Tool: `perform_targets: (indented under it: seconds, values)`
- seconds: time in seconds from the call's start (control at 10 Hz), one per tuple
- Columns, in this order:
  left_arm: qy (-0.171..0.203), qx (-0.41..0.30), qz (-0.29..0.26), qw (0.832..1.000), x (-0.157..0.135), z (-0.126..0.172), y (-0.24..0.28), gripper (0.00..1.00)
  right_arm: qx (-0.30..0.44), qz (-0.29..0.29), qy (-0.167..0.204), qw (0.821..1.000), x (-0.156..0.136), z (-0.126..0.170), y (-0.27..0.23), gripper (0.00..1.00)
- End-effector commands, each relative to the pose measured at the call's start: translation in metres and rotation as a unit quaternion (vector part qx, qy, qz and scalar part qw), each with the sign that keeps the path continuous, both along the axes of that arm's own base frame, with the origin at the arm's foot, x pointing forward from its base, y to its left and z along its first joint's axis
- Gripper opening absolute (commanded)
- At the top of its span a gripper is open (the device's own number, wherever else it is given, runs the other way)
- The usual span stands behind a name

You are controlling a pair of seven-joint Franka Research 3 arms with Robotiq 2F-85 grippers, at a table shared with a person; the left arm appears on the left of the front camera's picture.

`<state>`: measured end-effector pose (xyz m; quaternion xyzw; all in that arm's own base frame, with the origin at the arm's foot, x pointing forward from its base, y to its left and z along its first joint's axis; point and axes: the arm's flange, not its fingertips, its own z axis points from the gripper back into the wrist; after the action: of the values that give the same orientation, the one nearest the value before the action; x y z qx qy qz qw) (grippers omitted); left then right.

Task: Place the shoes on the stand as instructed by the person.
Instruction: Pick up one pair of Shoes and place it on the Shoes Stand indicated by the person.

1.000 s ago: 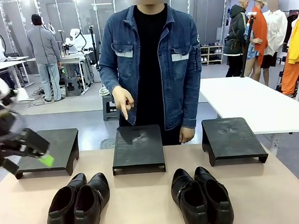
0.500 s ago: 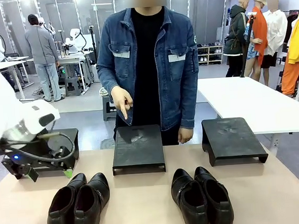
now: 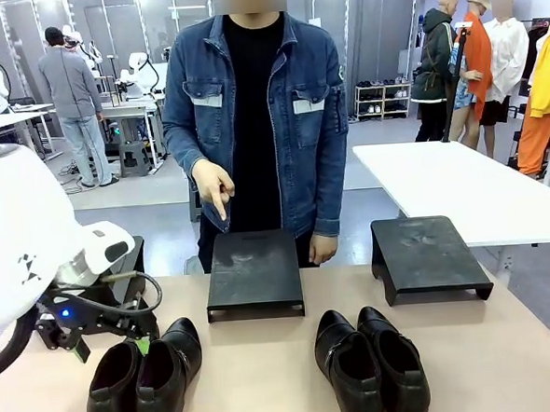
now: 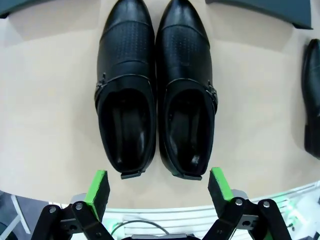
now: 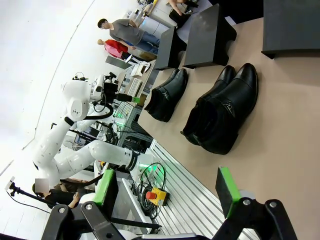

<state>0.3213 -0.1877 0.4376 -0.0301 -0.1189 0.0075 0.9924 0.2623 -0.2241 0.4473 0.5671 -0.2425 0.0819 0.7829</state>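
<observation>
Shoes beneath left claw, jaws wide, pointing down.

Front: you face across the bench from the robot's side | Left wrist: you look straight down, close over the shoes at front's lower left | Right wrist: rolled, farther back, shares all four shoes.

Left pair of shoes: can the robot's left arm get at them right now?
Probably yes. The left arm hangs just over the left pair, jaws wide open, with nothing lying between them.
</observation>
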Motion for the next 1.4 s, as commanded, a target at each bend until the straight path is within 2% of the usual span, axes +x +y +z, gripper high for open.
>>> perform_targets:
  seconds: [0.0,0.6,0.9,1.2,1.3]
  values:
    - [-0.004,-0.004,0.014,1.000,0.011,-0.017,-0.006,1.00,0.002,0.003,-0.007,1.000,-0.002,0.000,-0.002,1.00]
    - [-0.002,0.008,0.013,1.000,0.028,-0.062,-0.006,1.00,0.002,0.003,-0.007,1.000,-0.002,0.000,-0.002,1.00]
    - [-0.015,0.018,0.019,1.000,0.036,-0.087,-0.003,1.00,0.002,0.003,-0.007,1.000,-0.002,0.000,-0.002,1.00]
    - [-0.003,0.031,0.018,0.999,0.037,-0.104,-0.001,1.00,0.002,0.003,-0.007,1.000,-0.002,0.000,-0.002,1.00]
    - [0.002,0.030,0.011,0.999,0.037,-0.106,-0.002,0.40,0.002,0.003,-0.007,1.000,-0.002,0.000,-0.002,1.00]
